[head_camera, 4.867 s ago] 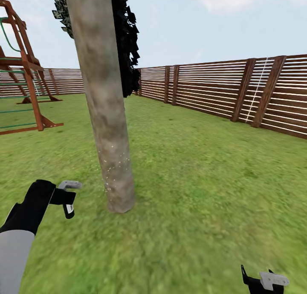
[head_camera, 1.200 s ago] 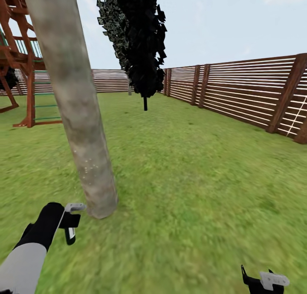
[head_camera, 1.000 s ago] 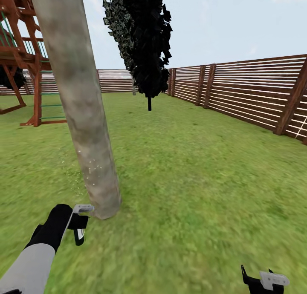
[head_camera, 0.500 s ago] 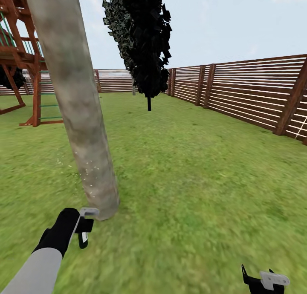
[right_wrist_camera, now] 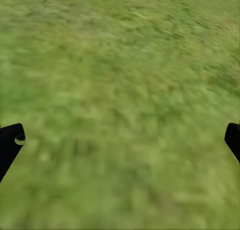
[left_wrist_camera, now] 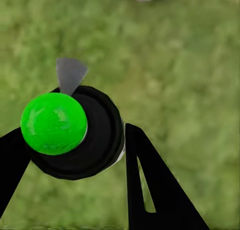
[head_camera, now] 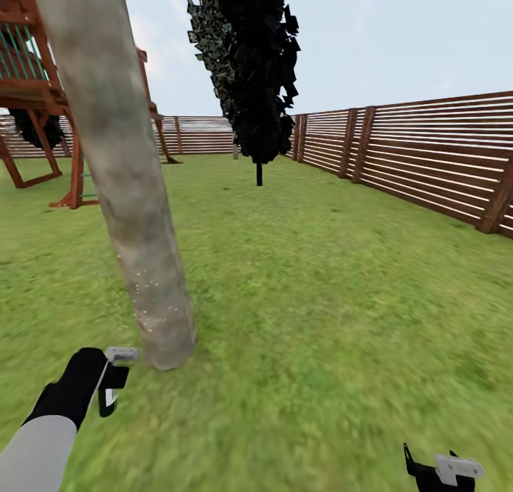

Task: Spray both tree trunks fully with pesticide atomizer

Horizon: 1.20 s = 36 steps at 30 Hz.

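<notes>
1. In the head view the tree trunk [head_camera: 135, 214] rises from the grass [head_camera: 320, 299] just beside our left gripper [head_camera: 112, 378], at about two o'clock from it; the trunk's long axis runs nearly upright, leaning slightly toward eleven o'clock.
2. Our left gripper is clamped on the pesticide atomizer [left_wrist_camera: 75, 130]: in the left wrist view its two dark fingers [left_wrist_camera: 150, 185] press either side of the black body with the bright green cap [left_wrist_camera: 53, 123].
3. The atomizer's grey nozzle [left_wrist_camera: 69, 73] points toward a pale patch that we judge to be the trunk's base, so the spray line already faces the bark low down.
4. Fine pale specks show on the lower trunk [head_camera: 153, 292] in the head view; we judge them to be spray, with the higher bark looking bare.
5. The left arm [head_camera: 43, 442] is low and stretched forward toward the trunk's foot, and it is clearly the nearer arm.
6. Our right gripper [head_camera: 442, 470] hangs at five o'clock in the head view, well apart from the trunk; in the right wrist view its fingers [right_wrist_camera: 10, 145] are spread wide over the grass and hold nothing.
7. We judge the coming move turns on tilting the nozzle up along the trunk's axis.
</notes>
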Tool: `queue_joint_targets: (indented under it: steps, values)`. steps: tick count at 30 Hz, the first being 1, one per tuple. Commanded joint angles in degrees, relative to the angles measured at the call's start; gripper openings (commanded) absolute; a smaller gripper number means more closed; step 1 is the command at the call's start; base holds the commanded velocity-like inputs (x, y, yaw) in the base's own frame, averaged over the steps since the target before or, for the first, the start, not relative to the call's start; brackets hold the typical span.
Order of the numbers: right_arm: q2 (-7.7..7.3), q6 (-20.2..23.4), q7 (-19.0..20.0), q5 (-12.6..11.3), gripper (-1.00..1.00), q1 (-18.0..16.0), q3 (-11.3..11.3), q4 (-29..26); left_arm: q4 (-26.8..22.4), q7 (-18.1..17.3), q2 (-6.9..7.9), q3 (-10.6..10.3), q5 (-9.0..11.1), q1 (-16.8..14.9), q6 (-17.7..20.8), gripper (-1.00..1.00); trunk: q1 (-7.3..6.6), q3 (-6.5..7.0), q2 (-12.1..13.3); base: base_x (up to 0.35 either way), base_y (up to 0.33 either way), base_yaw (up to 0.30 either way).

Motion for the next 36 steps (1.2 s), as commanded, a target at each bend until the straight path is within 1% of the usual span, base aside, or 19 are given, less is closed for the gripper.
queue_joint_targets:
  steps: [1,4,8,10,11,14,17,19,20,22,24,25,26,27,29,31,34,36]
  values:
    - [0.00,0.0,0.0,0.0,1.00,0.0,0.0,0.0,0.0,0.0,0.08,0.0,0.1,0.0,0.0,-1.00,0.00,0.00,0.0,-0.041,-0.218,0.277]
    - [0.00,0.0,0.0,0.0,1.00,0.0,0.0,0.0,0.0,0.0,-0.39,-0.3,0.2,0.0,0.0,-1.00,0.00,0.00,0.0,-0.012,-0.070,0.239]
    - [0.00,0.0,-0.1,-0.1,1.00,0.0,0.0,-0.1,0.2,0.1,-0.56,-0.2,0.1,0.1,0.0,-1.00,0.00,0.00,0.0,-0.001,-0.231,0.023]
    - [0.00,0.0,-0.1,-0.1,1.00,0.0,0.0,-0.1,0.7,0.1,-0.40,0.1,0.1,2.9,0.0,-1.00,0.00,0.00,0.0,0.000,-0.269,0.002]
    - [0.00,0.0,-0.1,0.0,1.00,0.0,0.0,0.0,0.8,0.1,-0.38,0.1,0.2,3.7,0.0,-1.00,0.00,0.00,0.0,0.000,-0.272,0.000]
    - [0.04,0.0,-0.1,0.0,1.00,0.0,0.0,0.0,0.3,0.0,-0.59,0.0,0.4,4.1,-0.2,-1.00,0.00,0.00,0.0,0.000,-0.272,0.000]
    - [0.07,0.0,-0.1,0.0,1.00,0.0,0.0,0.0,-1.8,0.0,-0.81,0.2,0.5,4.1,-0.4,-1.00,0.00,0.00,0.0,0.000,-0.272,0.000]
    - [0.04,0.0,-0.1,0.0,1.00,0.0,0.0,0.0,-2.6,0.0,-2.36,0.2,0.5,4.1,-0.5,-1.00,0.00,0.00,0.0,0.000,-0.272,0.000]
    - [0.03,0.0,-0.1,0.0,1.00,0.0,0.0,0.0,-2.8,0.1,-2.86,0.1,0.5,4.1,-0.5,-1.00,0.00,0.00,0.0,0.000,-0.272,0.000]
    - [0.03,0.0,-0.1,0.0,1.00,0.0,0.0,-0.1,-2.1,0.1,-3.23,0.0,0.4,4.4,-0.5,-1.00,0.00,0.00,0.0,0.000,-0.272,0.000]
    - [0.01,0.0,-0.1,0.0,1.00,0.0,0.0,-0.1,-1.3,0.1,-3.08,0.1,0.5,6.4,-0.5,-1.00,0.00,0.00,0.0,0.000,-0.272,0.000]
    - [0.02,0.0,-0.1,0.0,1.00,0.0,0.0,0.0,-1.2,0.0,-3.05,0.6,0.7,7.3,-0.6,-1.00,0.00,0.00,0.0,0.000,-0.272,0.000]
    - [0.01,0.0,-0.1,0.0,1.00,0.0,0.0,0.0,-1.1,0.0,-3.13,1.5,1.1,7.6,-1.1,-1.00,0.00,0.00,0.0,0.000,-0.272,0.000]
    - [0.02,0.0,-0.1,0.0,1.00,0.0,0.0,-0.1,-1.3,0.1,-3.23,2.1,1.4,7.8,-2.3,-1.00,0.00,0.00,0.0,0.000,-0.272,0.000]
    - [0.01,0.0,-0.1,0.0,1.00,0.0,0.0,-0.1,-1.7,0.0,-3.21,2.5,1.7,7.9,-3.9,-1.00,0.00,0.00,0.0,0.033,-0.272,0.000]
    - [0.06,0.0,-0.1,0.0,1.00,0.0,0.0,0.0,-3.4,0.0,-3.30,2.6,1.7,7.9,-4.5,-1.00,0.00,0.00,0.0,0.048,-0.272,0.000]
    - [0.08,0.0,-0.1,0.0,1.00,0.0,0.0,0.0,-6.3,0.0,-3.63,2.4,1.8,8.0,-4.5,-1.00,0.00,0.00,0.0,0.012,-0.272,0.000]
    - [0.09,0.0,-0.1,0.0,1.00,0.0,0.0,0.0,-7.0,0.0,-3.78,2.5,1.7,8.0,-4.4,-1.00,0.00,0.00,0.0,0.002,-0.272,0.000]
